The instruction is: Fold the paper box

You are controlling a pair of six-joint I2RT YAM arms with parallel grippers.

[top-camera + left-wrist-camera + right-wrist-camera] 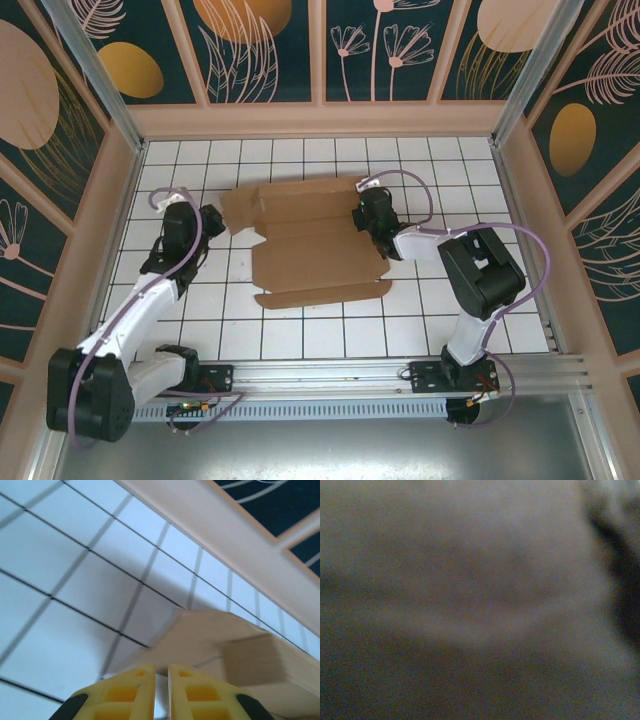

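Note:
The paper box (315, 250) is a flat brown die-cut sheet with flaps, lying mid-table in the top view. My left gripper (218, 222) is at the sheet's left flap. In the left wrist view its yellow fingers (125, 695) stand almost together at the raised flap (210, 640), which casts a shadow on the tiles, and the left gripper (161, 672) is slightly open, not holding the flap. My right gripper (362, 218) points down onto the sheet's right rear part. The right wrist view is dark and blurred, very close to a surface, so its fingers cannot be made out.
A white gridded table (300, 330) carries the sheet, enclosed by wooden walls (320, 120) at the back and sides. A metal rail (400, 375) runs along the near edge by the arm bases. The back wall's rail (225, 535) passes just beyond the flap.

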